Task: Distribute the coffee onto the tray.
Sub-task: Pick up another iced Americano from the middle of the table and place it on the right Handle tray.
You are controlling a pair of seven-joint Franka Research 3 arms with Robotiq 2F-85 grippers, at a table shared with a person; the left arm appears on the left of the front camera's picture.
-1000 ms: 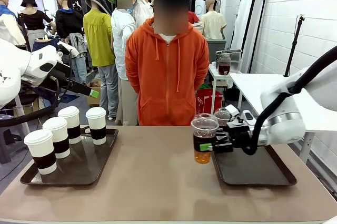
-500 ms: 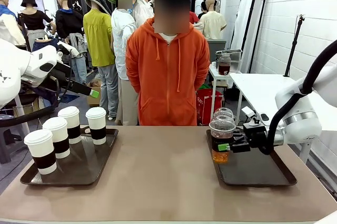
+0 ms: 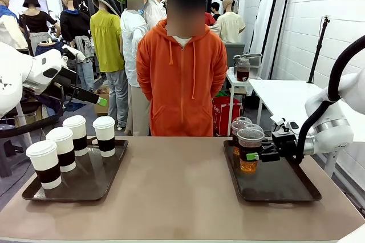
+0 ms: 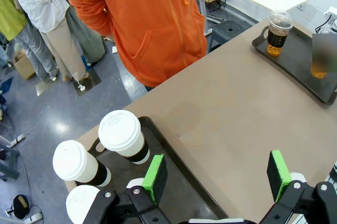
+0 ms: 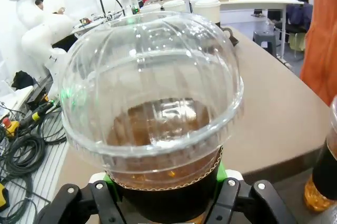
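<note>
My right gripper [image 3: 251, 156] is shut on a clear dome-lidded cup of brown coffee [image 3: 249, 147], low over the left part of the right tray [image 3: 285, 189]. I cannot tell if its base touches. In the right wrist view this cup [image 5: 152, 103] sits between my right gripper's [image 5: 166, 195] pads. A second clear cup [image 3: 239, 124] stands just behind it on the tray. Several white lidded cups [image 3: 105, 134] stand on the left tray [image 3: 91, 183]. My left gripper [image 4: 216, 171] hangs open above the white cups [image 4: 124, 135], holding nothing.
A person in an orange hoodie [image 3: 181, 77] stands at the far edge of the table, hands out of sight. The brown tabletop [image 3: 171, 191] lies bare between the two trays. The far right tray [image 4: 295, 61] with a clear cup [image 4: 278, 33] appears in the left wrist view.
My right gripper has carried the clear cup to the right, from the bare table just left of the right tray to beside the other clear cup. The left arm has not moved.
</note>
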